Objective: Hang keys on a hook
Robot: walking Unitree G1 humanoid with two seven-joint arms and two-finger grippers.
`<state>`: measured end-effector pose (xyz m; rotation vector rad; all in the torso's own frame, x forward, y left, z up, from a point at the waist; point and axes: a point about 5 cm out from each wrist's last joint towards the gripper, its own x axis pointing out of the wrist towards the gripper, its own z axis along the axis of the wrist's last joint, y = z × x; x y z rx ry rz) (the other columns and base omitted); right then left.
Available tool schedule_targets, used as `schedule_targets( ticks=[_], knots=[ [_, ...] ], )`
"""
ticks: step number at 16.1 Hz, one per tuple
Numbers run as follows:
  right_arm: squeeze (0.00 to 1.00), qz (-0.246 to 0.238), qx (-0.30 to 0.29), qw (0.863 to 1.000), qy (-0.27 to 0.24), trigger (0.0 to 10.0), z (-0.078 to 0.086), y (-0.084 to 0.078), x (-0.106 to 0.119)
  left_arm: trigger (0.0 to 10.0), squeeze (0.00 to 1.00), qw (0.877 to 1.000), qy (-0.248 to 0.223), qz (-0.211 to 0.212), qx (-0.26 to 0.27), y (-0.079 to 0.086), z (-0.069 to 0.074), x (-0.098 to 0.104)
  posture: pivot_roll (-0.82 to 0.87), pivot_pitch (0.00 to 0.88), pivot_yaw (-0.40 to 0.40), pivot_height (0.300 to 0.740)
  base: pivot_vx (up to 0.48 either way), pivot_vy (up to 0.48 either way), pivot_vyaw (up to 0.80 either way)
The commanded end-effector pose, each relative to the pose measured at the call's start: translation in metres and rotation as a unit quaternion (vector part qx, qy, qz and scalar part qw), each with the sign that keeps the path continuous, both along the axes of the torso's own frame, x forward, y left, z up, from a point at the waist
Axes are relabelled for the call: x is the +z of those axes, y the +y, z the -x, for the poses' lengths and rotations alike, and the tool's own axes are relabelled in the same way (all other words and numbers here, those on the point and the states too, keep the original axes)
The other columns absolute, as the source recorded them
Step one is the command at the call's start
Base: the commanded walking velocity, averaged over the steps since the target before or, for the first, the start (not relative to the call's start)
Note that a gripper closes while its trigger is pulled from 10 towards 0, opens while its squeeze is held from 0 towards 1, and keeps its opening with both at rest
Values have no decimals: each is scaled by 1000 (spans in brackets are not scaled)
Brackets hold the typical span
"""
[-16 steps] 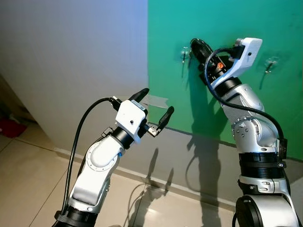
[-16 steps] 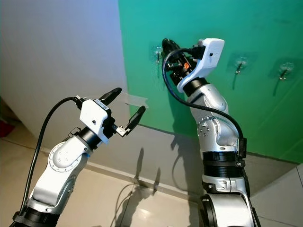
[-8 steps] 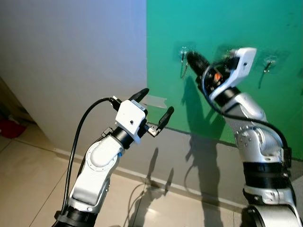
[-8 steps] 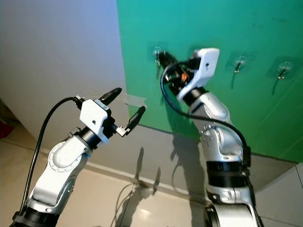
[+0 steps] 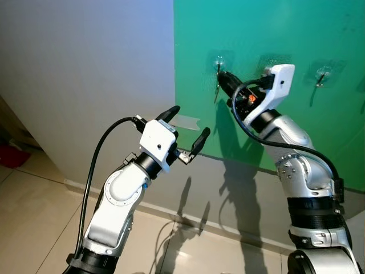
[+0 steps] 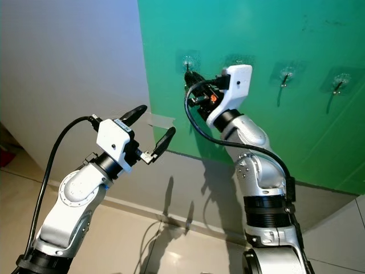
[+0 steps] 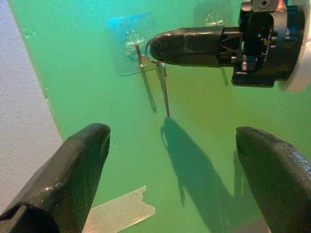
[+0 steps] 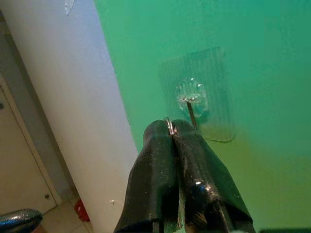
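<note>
Left eye view, green wall panel [image 5: 274,28], tiled floor [image 5: 34,200], right claw [image 8: 171,133] pinching keys [image 7: 163,85] at hook [image 8: 190,99], left claw [image 5: 188,130] spread.

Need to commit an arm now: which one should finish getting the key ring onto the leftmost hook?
Right. The right gripper is shut on the key ring right at the leftmost hook, key dangling. The left gripper hangs open, away from the green wall.

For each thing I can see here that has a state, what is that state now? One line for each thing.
right gripper: shut on the key ring, at the leftmost hook
key: hanging down below the gripper tip
leftmost hook: stuck on the green wall
left gripper: open, holding nothing
other hooks: bare
</note>
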<state>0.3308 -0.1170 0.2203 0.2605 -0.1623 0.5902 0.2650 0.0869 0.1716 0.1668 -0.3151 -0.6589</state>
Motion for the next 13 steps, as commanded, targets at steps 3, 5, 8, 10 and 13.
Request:
schedule_targets(
  ticks=[3,5,8,10,13],
  knots=[
    [0,2,5,1000,2,10000,-5,6,4,10000,0,1000,2,-8,6,1,-3,-1,-77,0,9,740,0,0,0],
    [0,-1,4,1000,3,10000,-6,7,4,10000,0,1000,2,-8,7,2,-2,-1,-77,0,9,740,0,0,0],
    [0,-6,-18,1000,11,10000,-12,3,4,10000,0,1000,3,-9,7,1,-2,-1,-77,0,9,740,0,0,0],
    [0,-14,-27,999,12,10000,-14,0,5,10000,0,1000,3,-9,8,1,-3,-1,-78,0,9,740,0,0,0],
    [0,-15,-32,999,10,10000,-15,-3,6,10000,0,1000,3,-11,6,1,-4,-1,-78,0,10,740,0,0,0]
  ],
)
